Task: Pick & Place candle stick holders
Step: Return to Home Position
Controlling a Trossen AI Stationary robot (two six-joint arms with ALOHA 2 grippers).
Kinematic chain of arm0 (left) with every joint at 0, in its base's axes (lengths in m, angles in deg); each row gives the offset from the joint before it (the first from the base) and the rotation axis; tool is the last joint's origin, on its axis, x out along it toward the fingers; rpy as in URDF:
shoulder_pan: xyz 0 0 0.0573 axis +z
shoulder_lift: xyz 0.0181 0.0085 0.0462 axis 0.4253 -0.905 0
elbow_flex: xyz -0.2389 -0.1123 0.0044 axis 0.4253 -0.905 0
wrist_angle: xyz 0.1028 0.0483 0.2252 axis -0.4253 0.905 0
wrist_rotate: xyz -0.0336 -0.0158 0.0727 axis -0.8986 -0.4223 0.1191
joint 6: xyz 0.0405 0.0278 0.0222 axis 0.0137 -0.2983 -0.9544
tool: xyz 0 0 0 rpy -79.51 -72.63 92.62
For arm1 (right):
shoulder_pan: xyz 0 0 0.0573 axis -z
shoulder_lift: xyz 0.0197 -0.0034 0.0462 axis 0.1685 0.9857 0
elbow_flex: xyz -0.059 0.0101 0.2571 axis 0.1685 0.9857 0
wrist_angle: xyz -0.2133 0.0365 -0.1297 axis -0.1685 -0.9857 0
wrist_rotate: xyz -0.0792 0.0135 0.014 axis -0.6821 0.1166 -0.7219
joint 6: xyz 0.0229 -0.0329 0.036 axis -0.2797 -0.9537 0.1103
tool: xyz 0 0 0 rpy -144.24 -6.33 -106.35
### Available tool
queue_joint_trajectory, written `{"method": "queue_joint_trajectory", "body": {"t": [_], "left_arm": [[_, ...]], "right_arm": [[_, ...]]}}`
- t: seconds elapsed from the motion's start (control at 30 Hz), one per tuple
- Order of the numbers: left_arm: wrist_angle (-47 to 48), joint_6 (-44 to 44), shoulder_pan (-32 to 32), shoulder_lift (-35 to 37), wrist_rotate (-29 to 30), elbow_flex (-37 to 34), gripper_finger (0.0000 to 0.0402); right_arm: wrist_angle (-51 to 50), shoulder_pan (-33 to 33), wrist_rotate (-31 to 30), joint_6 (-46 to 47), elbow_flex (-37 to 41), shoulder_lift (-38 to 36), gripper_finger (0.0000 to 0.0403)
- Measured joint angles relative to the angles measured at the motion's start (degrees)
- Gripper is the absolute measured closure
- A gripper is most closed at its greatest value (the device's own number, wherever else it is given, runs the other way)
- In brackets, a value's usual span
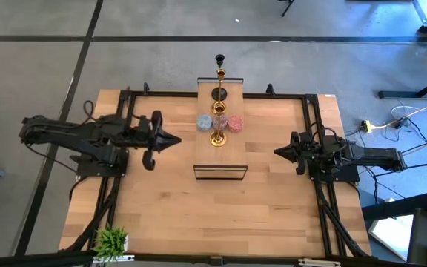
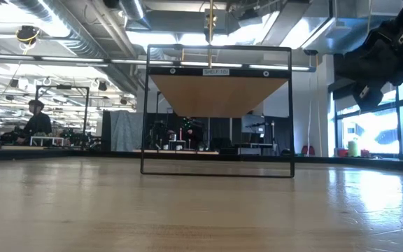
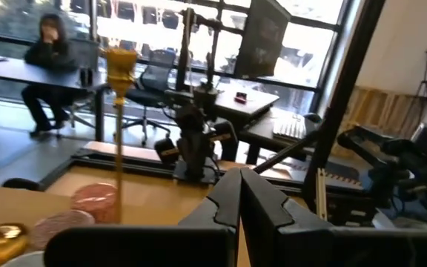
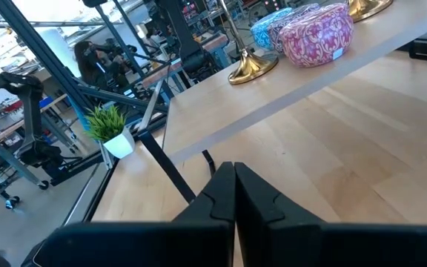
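**Both arms clear of the shelf; holders stand on the plank**

Shelf: a long light wooden plank [image 1: 221, 159] on a thin black wire frame [image 2: 147, 105] runs down the middle of the pale wood table [image 1: 161, 215].

On the plank, all upright:
- tall black candle stick holder [image 1: 219, 93] at the far end
- thin gold metal holder, gold top showing [image 1: 219, 74], by the black one
- second gold holder with round base [image 1: 218, 139] nearer the middle
- sparkly blue round cup [image 1: 204, 123] and sparkly pink round cup [image 1: 235, 123] on either side of the centre line
- purplish round cup [image 1: 219, 111] between them, just behind

Left gripper [image 1: 175, 139]: left of the plank, pointing at it, not touching. Its wrist view shows the jaws pressed together, nothing between.

Right gripper [image 1: 279, 151]: right of the plank, apart from it. Jaws likewise closed and empty.

Small green potted plant [image 1: 112, 241] sits at the table's near-left corner. A person sits at a desk [image 3: 47, 52] in the room beyond.
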Motion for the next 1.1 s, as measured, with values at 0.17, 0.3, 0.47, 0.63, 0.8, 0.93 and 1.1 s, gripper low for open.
{"method": "queue_joint_trajectory", "body": {"t": [0.17, 0.3, 0.47, 0.63, 0.8, 0.93, 1.1], "left_arm": [[1.9, -0.1, 0.0, 5.7, 2.6, -2.3, 0.0400], [1.6, 0.6, 0.0, 10.3, 3.9, -6.4, 0.0400], [1.3, 2.0, 0.0, 15.4, 3.9, -12.3, 0.0400], [0.1, 2.7, 0.0, 20.0, 3.9, -17.2, 0.0400], [-0.3, 4.1, 0.0, 23.5, 4.7, -20.7, 0.0400], [-0.3, 5.0, 0.0, 26.0, 5.4, -23.2, 0.0400], [-0.6, 6.1, 0.0, 28.9, 4.5, -26.6, 0.0400]], "right_arm": [[0.0, 0.0, 0.0, 0.0, 0.0, 0.0, 0.0403], [0.0, 0.0, 0.0, 0.0, 0.0, 0.0, 0.0403], [0.0, 0.0, 0.0, 0.0, 0.0, 0.0, 0.0403], [0.0, 0.0, 0.0, 0.0, 0.0, 0.0, 0.0402], [0.0, 0.0, 0.0, 0.0, 0.0, 0.0, 0.0402], [0.0, 0.0, 0.0, 0.0, 0.0, 0.0, 0.0402], [0.0, 0.0, 0.0, 0.0, 0.0, 0.0, 0.0402]]}}
